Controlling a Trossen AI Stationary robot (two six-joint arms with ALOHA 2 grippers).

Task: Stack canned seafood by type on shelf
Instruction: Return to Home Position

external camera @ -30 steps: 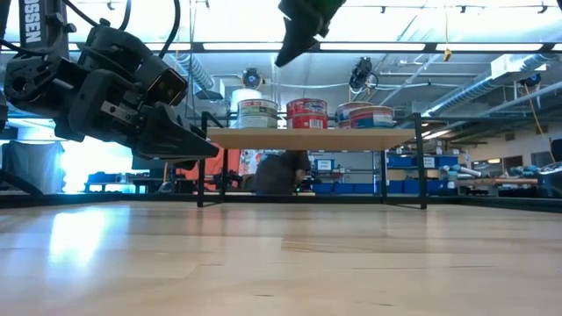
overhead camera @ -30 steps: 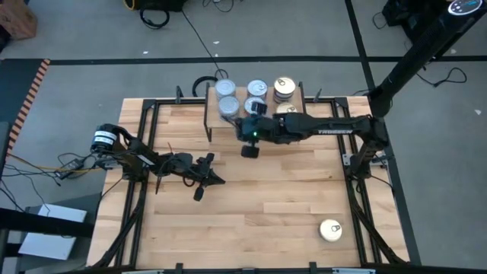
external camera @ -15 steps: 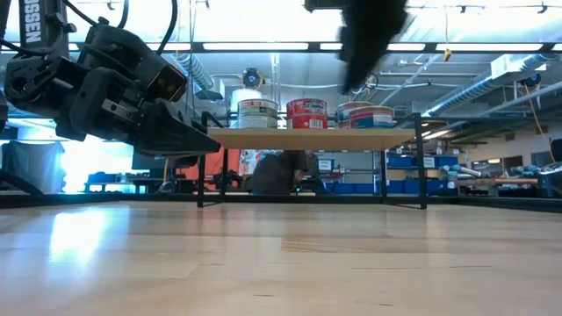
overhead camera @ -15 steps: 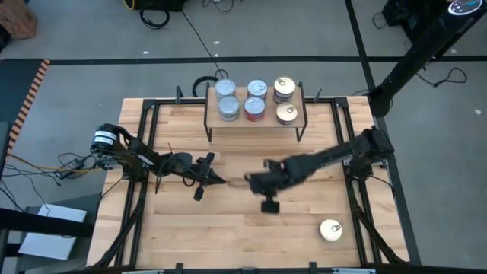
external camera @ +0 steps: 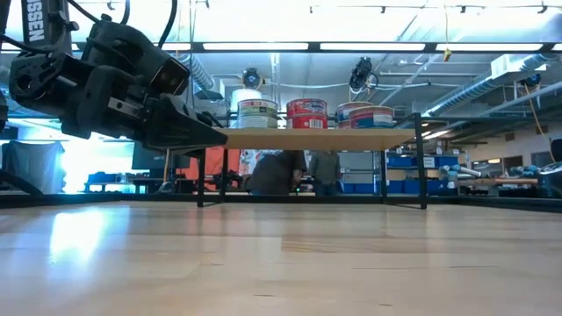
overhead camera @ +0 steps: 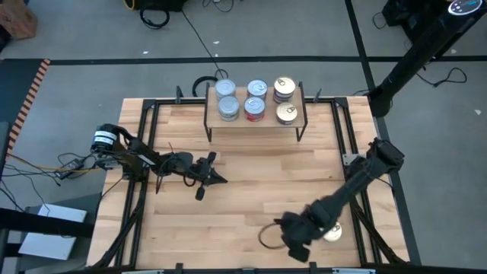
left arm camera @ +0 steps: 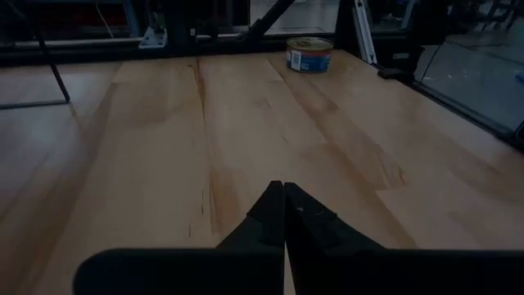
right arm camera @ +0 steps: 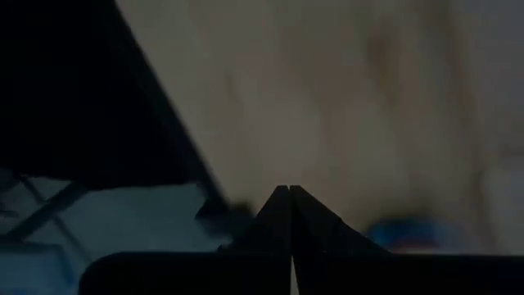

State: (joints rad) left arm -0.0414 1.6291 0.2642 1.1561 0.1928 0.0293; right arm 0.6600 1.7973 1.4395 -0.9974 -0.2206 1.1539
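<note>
**Q: What is the arm status, starting from the left?**
A: The left gripper (overhead camera: 211,174) hangs low over the left half of the tabletop (overhead camera: 251,199). Its fingers are pressed together with nothing between them. The right gripper (overhead camera: 294,233) is at the front right of the table. In its wrist view its fingers also meet, and it is empty.

**Q: Where is the canned seafood?**
A: Most of it is on the shelf (external camera: 316,139) at the back centre. The silver-topped tins (overhead camera: 225,88) are on the shelf's left, the red-labelled tins (overhead camera: 255,108) in the middle and the gold-topped tins (overhead camera: 284,87) on its right. One loose tin (left arm camera: 309,55) stands upright on the tabletop near the front right corner, just beside the right gripper.

**Q: How will the loose tin handle?**
A: In my judgement it is rigid metal of modest weight and will not crush. The curved wall is smooth and probably slippery, and because the tin is so low there is only a narrow band to grip.
- Open the fingers wider than the tin.
- Descend from above.
- Clamp across the diameter at mid-wall and carry the tin level.

Its top looks pale gold from above, so the right-hand column is probably where it belongs.

**Q: What stands in the way?**
A: A black frame rail (left arm camera: 246,47) runs close behind the loose tin, so approach from the table side. The stacks on the shelf stand near one another, and a nudge while placing could topple a neighbouring stack. People are visible in the room beyond, well apart from the table.
</note>
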